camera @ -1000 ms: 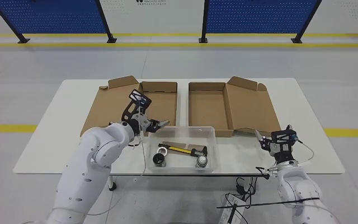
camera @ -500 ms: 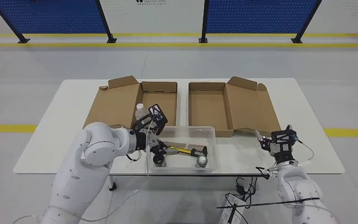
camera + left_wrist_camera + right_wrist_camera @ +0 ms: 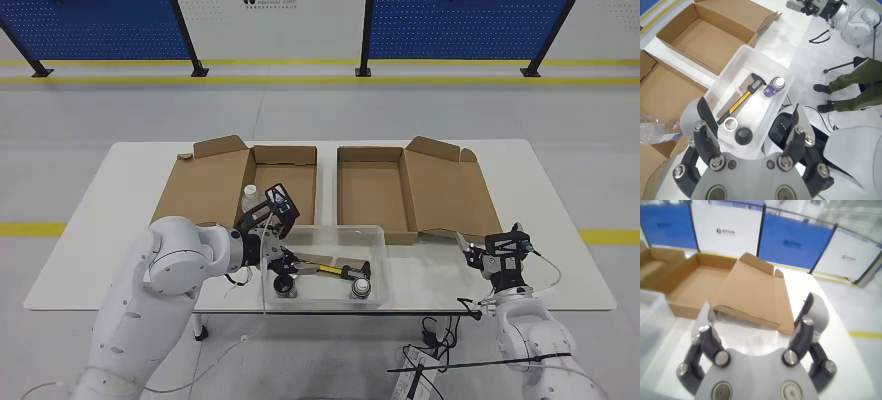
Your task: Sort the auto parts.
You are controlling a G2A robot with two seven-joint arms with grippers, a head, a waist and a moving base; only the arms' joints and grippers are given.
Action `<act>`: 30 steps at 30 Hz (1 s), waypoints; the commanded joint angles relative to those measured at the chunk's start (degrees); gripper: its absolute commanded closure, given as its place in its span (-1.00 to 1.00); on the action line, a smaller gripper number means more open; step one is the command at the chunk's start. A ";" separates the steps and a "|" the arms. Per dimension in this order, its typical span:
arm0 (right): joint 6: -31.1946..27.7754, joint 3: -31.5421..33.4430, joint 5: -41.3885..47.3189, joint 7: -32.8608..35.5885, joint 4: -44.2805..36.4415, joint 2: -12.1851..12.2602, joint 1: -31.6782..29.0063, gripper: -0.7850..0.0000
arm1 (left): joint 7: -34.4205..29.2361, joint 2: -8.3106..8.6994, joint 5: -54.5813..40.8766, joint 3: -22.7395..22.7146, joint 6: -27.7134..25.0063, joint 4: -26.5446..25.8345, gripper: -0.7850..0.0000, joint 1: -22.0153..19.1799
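Four parts sit in the clear plastic bin (image 3: 725,70) at the table's (image 3: 560,200) front edge: a digital caliper (image 3: 745,96) on a cardboard scrap (image 3: 743,86), a spray can (image 3: 773,88) just beside its display end, and a metal ring (image 3: 731,124) and black sleeve (image 3: 743,134) near its other end. Left gripper (image 3: 749,106) hangs over the ring end of the bin, jaws spread wide, nothing in them; a plastic bottle (image 3: 657,130) lies in the left cardboard box (image 3: 662,91) close by. Right gripper (image 3: 758,301) is high over the table's right front corner, facing the right cardboard box (image 3: 702,275), jaws also wide apart and empty.
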 commanded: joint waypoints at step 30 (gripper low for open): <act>0.00 0.00 0.00 0.00 0.00 0.00 0.00 -1.00 | -2.83 5.32 6.94 18.19 -4.28 14.20 -1.00 -12.06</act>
